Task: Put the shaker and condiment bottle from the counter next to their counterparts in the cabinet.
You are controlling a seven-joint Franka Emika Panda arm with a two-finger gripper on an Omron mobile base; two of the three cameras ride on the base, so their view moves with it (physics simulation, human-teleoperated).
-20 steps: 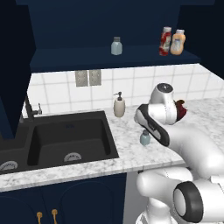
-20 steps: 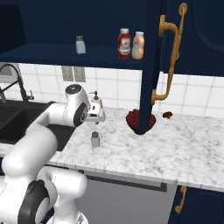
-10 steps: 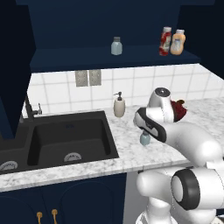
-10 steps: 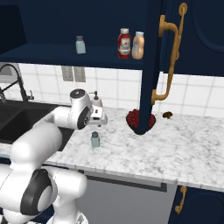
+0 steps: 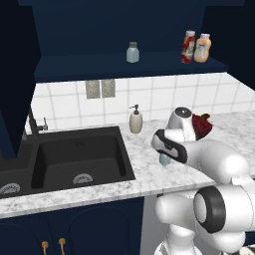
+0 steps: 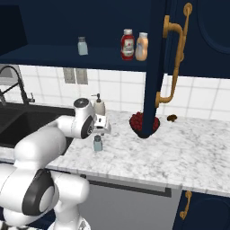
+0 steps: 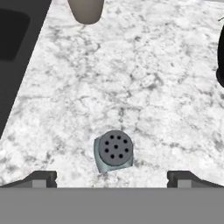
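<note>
A simulated kitchen with a white-grey marbled stone bench (image 6: pixel 188 152) and a black sink basin (image 5: pixel 79 154) at the left of the left base view, under a dark navy blue cabinet (image 5: pixel 99 30) with a flat navy shelf board (image 5: pixel 124 67). The white arm's claw (image 7: pixel 113 179) hangs directly over the small squat pale blue-grey shaker with a grey perforated cap (image 7: pixel 113 151). It is fully released, and its two dark tips stand wide to either side at the bottom of the hand view, touching nothing. The shaker stands upright on the bench near its front edge, at centre left of the right base view (image 6: pixel 97 143), below and in front of a cream pump-top soap dispenser (image 5: pixel 135 120).

Over the last second the hand has sunk a little closer to the shaker and the elbow has swung, while the shaker has not moved. That reads as the final descent before a grasp, with the jar already centred between the jaws.

On the shelf, in the upper right of the left base view, the slim red condiment bottle with white label patches (image 5: pixel 188 47) already stands just beside the orange bottle with a white cap (image 5: pixel 202 48). That half of the job looks done. The matching pale blue-grey shelf shaker (image 5: pixel 132 52), at upper centre of that view, waits alone for its twin.
</note>
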